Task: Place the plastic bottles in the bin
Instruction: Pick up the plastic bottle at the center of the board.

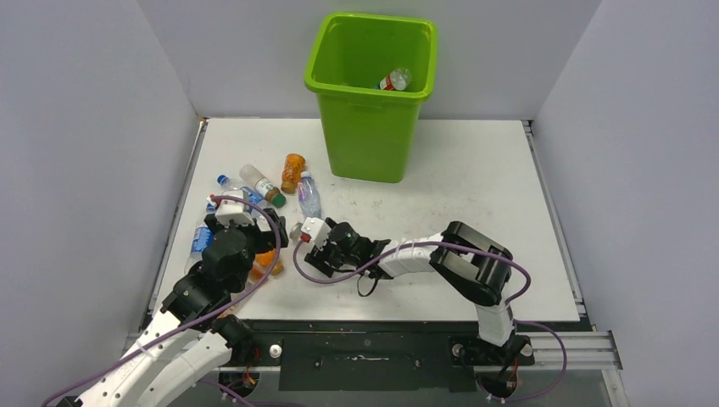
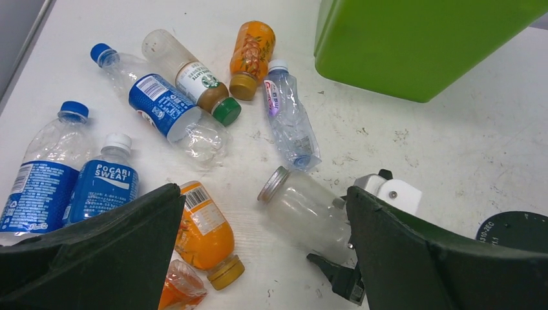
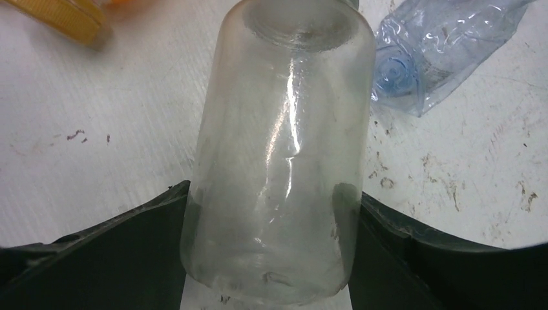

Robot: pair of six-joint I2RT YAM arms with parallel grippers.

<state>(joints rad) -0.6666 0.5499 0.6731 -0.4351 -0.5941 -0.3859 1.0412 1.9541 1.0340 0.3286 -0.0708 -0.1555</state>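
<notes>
Starting on the left: the left claw is spread wide with nothing between its fingers, hanging over the bottle pile at the left side of the white table. On the left wrist cam its own fingers cut off a fair bit. The blue-capped bottle at the far left and the Pocari Sweat bottle beside it both lose their bottoms behind the left finger, and I can only half see a crumpled orange bottle at the bottom edge. Just right of those lies an orange bottle with a yellow cap. Further back there's a clear bottle with a blue label, a green-capped bottle, an orange bottle with a gold cap and a crushed clear bottle, all on their sides. In the overhead view the left arm hides part of the front of that pile. Moving right, the right claw has a finger pressed against each side of a wide clear bottle that lies on the table. Its silvery cap runs out of the top of the right wrist view. The lime-green bin stands upright at the back of the table, right of the pile. Inside I can make out one red-labelled bottle; the bin's walls hide whatever's deeper.
</notes>
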